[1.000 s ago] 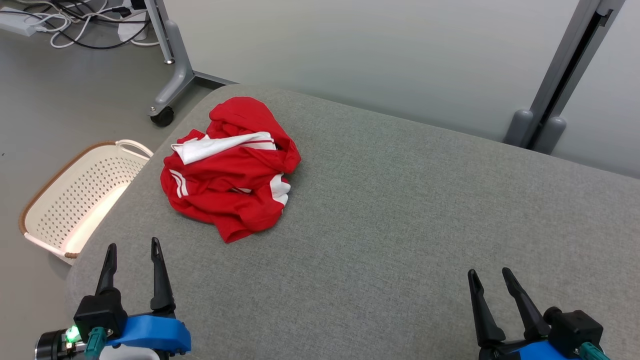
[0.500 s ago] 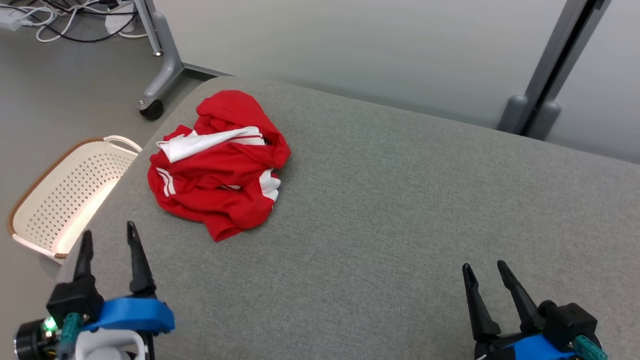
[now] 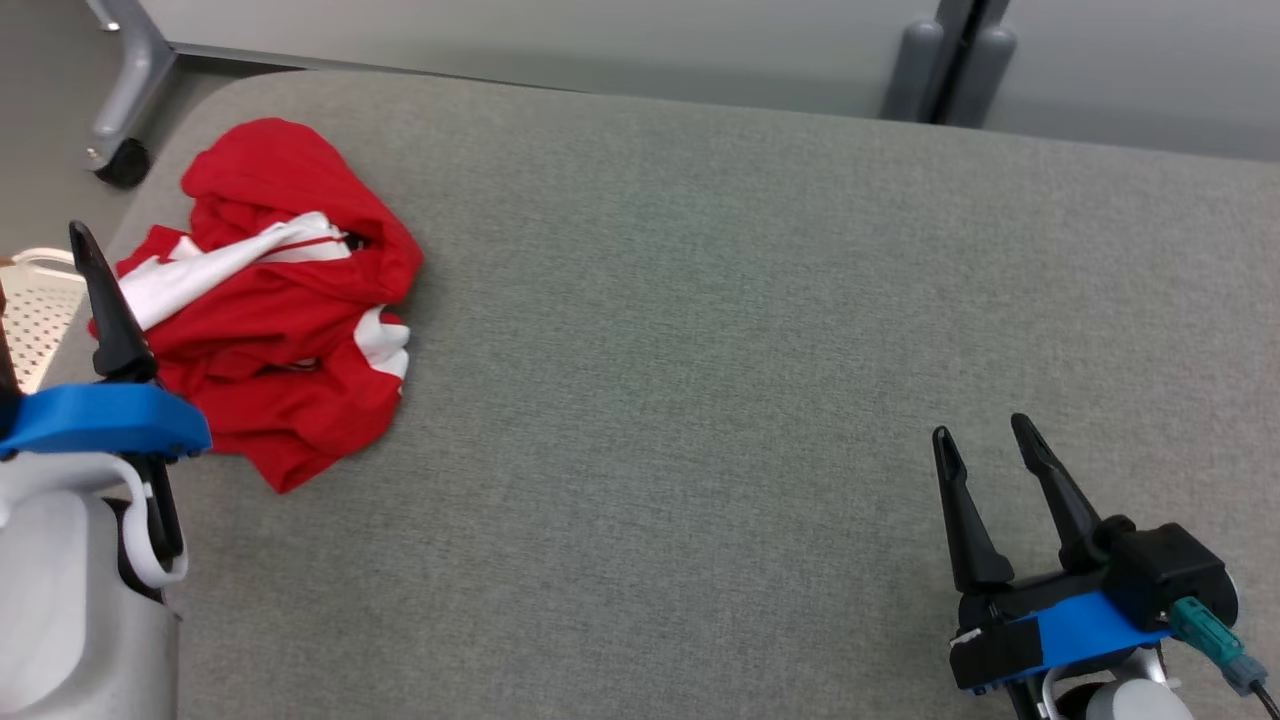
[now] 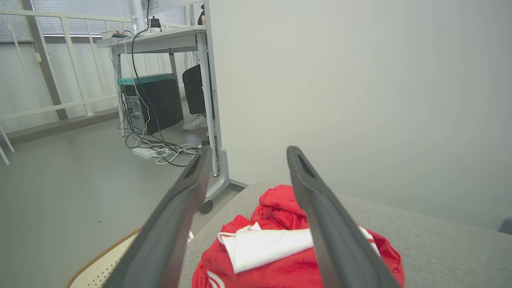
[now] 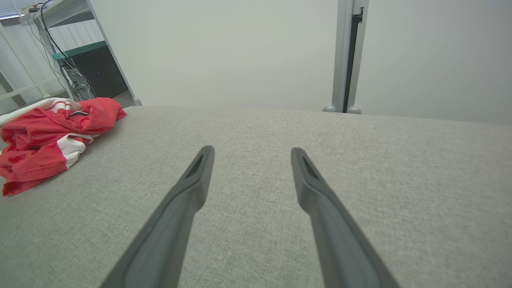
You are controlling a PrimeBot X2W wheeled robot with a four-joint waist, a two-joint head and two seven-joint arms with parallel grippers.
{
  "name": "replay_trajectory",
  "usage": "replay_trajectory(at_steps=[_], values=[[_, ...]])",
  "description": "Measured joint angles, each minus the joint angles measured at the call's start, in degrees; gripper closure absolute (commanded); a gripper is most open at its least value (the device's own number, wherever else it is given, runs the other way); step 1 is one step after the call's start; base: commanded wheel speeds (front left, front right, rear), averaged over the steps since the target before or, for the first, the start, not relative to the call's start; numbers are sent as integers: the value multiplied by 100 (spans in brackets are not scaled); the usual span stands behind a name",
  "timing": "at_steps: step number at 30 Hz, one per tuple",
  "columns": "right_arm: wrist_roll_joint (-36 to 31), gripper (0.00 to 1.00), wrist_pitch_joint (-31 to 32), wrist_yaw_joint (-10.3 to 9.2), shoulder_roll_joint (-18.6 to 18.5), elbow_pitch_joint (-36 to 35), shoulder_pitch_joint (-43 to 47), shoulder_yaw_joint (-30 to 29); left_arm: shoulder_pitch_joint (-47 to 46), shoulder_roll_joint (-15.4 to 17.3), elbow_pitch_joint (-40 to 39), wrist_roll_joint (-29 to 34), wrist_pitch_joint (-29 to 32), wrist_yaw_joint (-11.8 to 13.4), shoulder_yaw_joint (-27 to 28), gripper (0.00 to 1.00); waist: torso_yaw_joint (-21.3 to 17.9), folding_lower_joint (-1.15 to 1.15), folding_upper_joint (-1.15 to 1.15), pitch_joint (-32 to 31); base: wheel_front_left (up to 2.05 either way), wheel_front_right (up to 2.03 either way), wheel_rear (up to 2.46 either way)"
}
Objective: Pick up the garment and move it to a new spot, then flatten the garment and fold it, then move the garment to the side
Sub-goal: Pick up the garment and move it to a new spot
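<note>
In the left wrist view, the left gripper (image 4: 249,151) stands with its two dark fingers spread wide and nothing between them. Behind the fingers, at lower centre, the red and white garment (image 4: 276,252) lies crumpled near a rounded corner of the grey padded surface (image 4: 440,248). A pale basket (image 4: 108,260) shows at lower left and a desk (image 4: 160,38) with cables at upper left.

In the right wrist view, the right gripper (image 5: 252,150) is likewise spread and empty over bare grey fabric, with the garment at the left edge.

In the head view, the garment lies bunched at upper left. One finger of the left gripper rises at the left edge, overlapping the garment's side. The right gripper sits at lower right, well apart from the garment.
</note>
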Motion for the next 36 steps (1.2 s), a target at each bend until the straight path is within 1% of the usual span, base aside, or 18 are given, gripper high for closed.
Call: replay_trajectory(at_steps=[7, 13, 18, 21, 25, 28, 31, 32, 33, 34, 36], values=[[-200, 0, 221, 0, -2, -582, -185, -22, -799, 253, 826, -76, 122, -201, -11, 0, -430, 0, 0, 424, 0, 0, 0], [-237, 0, 376, 0, -1, -871, -259, -32, -1257, 474, 1774, -156, 483, -499, -122, 0, -664, 0, 0, 713, 0, 0, 0], [-264, 0, 393, 0, -1, -981, -293, -49, -1475, 563, 2568, -157, 959, -705, -282, 0, -737, -1, 1, 858, 0, 0, 0], [-270, 0, 397, 0, -1, -1000, -313, -56, -1607, 643, 2874, -174, 1173, -812, -337, 0, -747, -2, 0, 908, 0, 0, 0], [-270, 0, 400, 0, -1, -1001, -318, -52, -1774, 612, 3334, -308, 1825, -915, -404, 0, -752, -1, 0, 932, 0, 0, 0], [-270, 0, 401, 0, -1, -1001, -331, -30, -1912, 615, 3522, -368, 2161, -984, -431, 0, -768, -2, 0, 939, 0, 0, 0], [-270, 0, 401, 0, -1, -999, -341, -8, -1994, 608, 3627, -432, 2315, -1015, -450, 0, -790, -2, 0, 938, 0, 0, 0], [-270, 0, 401, 0, -1, -995, -349, 3, -2012, 608, 3661, -448, 2369, -1033, -464, 15, -798, -2, 0, 935, 0, 0, 0], [-270, 0, 400, 0, -1, -992, -355, 9, -2034, 608, 3686, -449, 2409, -1040, -483, 85, -806, -2, 0, 932, 0, 0, 0], [-270, 0, 400, 0, 0, -987, -355, 13, -2046, 608, 3701, -449, 2414, -1056, -503, 100, -812, -2, 0, 926, 0, 0, 0], [-267, 0, 398, 0, -1, -969, -355, 16, -2063, 595, 3730, -457, 2414, -1062, -535, 100, -826, -2, 0, 913, 0, 0, 0]])
